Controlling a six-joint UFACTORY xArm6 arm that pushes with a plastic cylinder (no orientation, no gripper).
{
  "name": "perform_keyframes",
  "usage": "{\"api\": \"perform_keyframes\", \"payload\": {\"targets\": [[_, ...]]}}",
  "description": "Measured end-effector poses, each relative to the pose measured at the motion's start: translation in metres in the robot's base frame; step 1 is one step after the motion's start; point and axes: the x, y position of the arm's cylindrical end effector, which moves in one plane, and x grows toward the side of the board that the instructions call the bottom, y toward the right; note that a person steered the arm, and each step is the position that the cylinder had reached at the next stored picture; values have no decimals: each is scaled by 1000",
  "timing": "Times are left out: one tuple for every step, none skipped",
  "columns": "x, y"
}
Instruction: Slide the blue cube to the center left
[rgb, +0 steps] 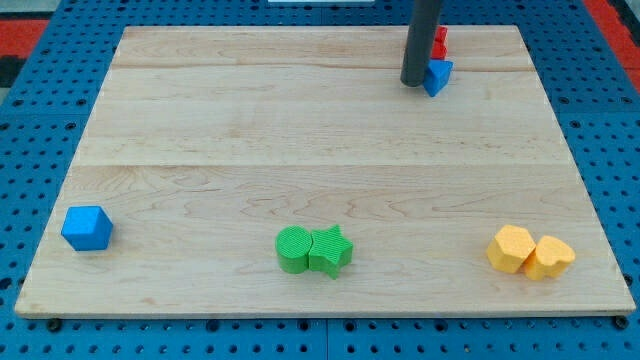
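The blue cube (87, 228) sits near the board's bottom left corner. My tip (414, 81) is at the view's top, right of centre, far from the cube. It touches the left side of a blue triangular block (438, 76). A red block (439, 42) stands just behind that one, partly hidden by the rod.
A green round block (293, 249) and a green star block (331, 250) touch each other at bottom centre. Two yellow blocks (511, 248) (549, 257) touch at bottom right. The wooden board (320, 150) lies on a blue pegboard.
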Motion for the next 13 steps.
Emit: {"api": "perform_keyframes", "payload": {"targets": [[27,-47],[70,-88],[120,-140],[164,-192],[217,-234],[271,-273],[310,-325],[307,-375],[279,-387],[258,-371],[235,-329],[215,-321],[195,-330]]}}
